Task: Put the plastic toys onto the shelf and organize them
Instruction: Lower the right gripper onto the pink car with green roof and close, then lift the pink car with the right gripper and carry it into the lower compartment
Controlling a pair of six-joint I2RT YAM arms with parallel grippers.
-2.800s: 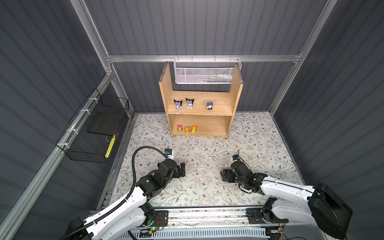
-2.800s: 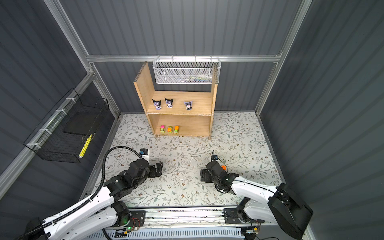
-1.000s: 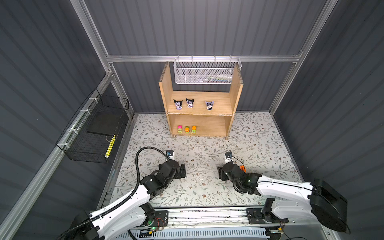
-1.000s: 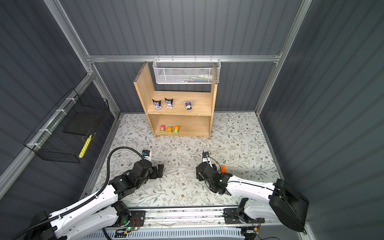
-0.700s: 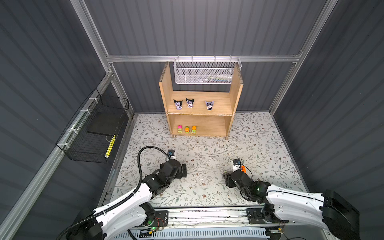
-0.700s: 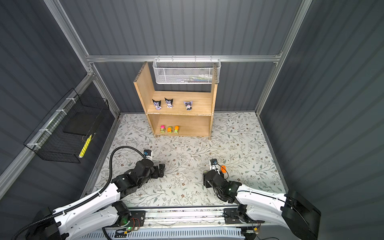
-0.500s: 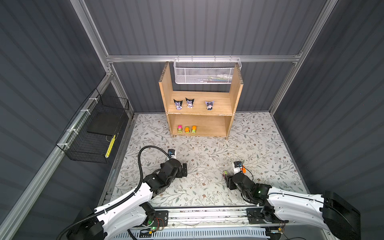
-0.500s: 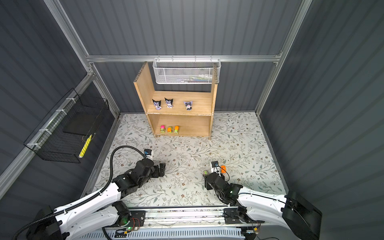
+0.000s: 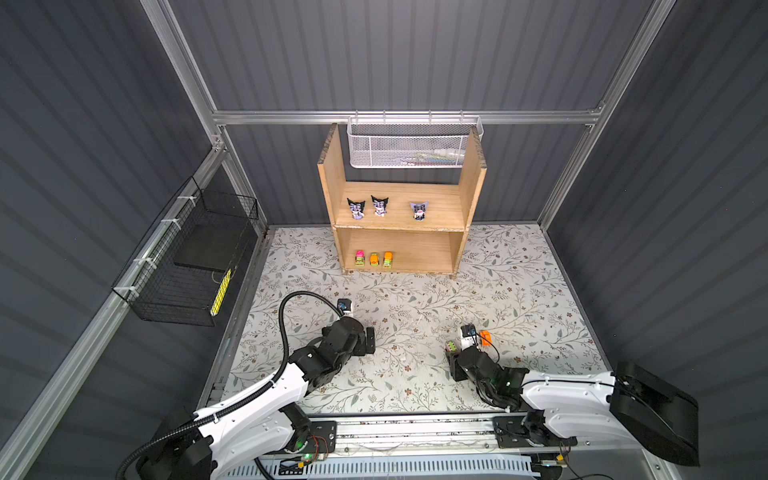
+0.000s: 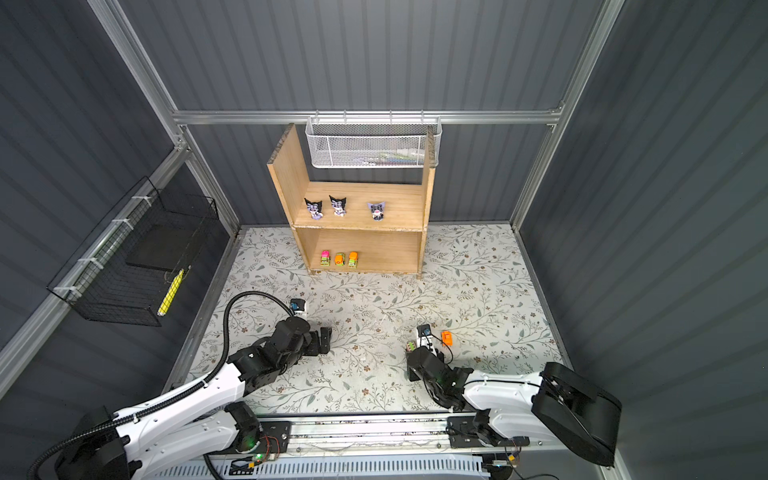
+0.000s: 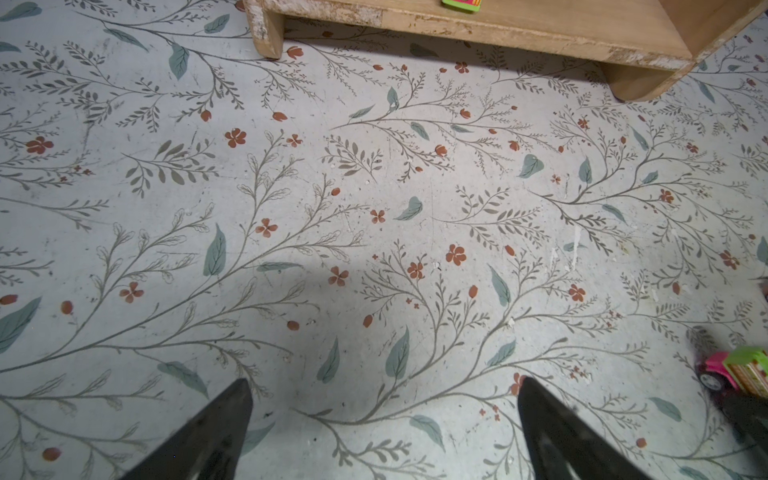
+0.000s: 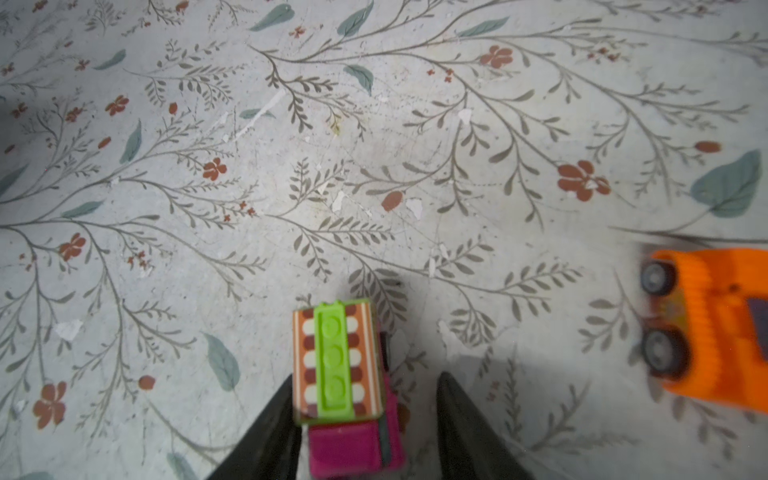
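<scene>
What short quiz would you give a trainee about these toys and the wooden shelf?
1. True or false: all three figurines stand on the upper tier of the shelf.
2. How many toy cars sit on the shelf's lower tier? A: two. B: three. C: five.
3. Name the car that the right tool straddles on the floor.

Key
1. True.
2. B.
3. The pink-and-green car; the orange car lies apart, off to one side.
</scene>
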